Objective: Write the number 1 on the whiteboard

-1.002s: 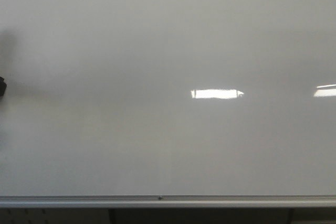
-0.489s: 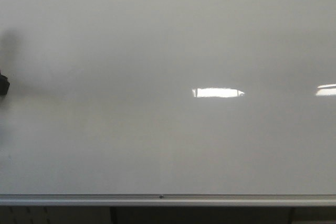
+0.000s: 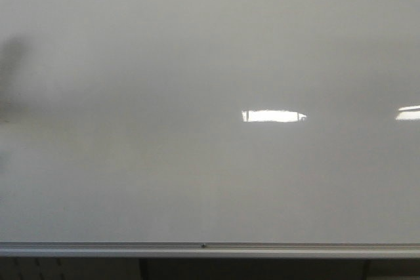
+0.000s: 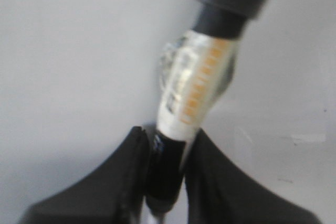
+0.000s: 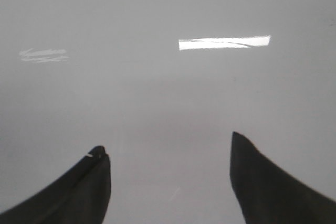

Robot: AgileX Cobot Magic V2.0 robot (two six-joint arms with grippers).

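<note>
the whiteboard (image 3: 210, 63) ahead of me shows no number 1 yet. my left tool (image 4: 164, 145), pinching the marker (image 4: 197, 85), has slipped out of the front view since half a second ago, so writing hasn't started. my right tool (image 5: 169, 153) hangs spread, holding nothing.

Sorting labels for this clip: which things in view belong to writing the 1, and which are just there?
Belongs to the job:
- whiteboard, no stroke visible on it
- marker, clamped in the left gripper

Just there:
- right gripper, open and holding nothing
- light reflections on the board
</note>
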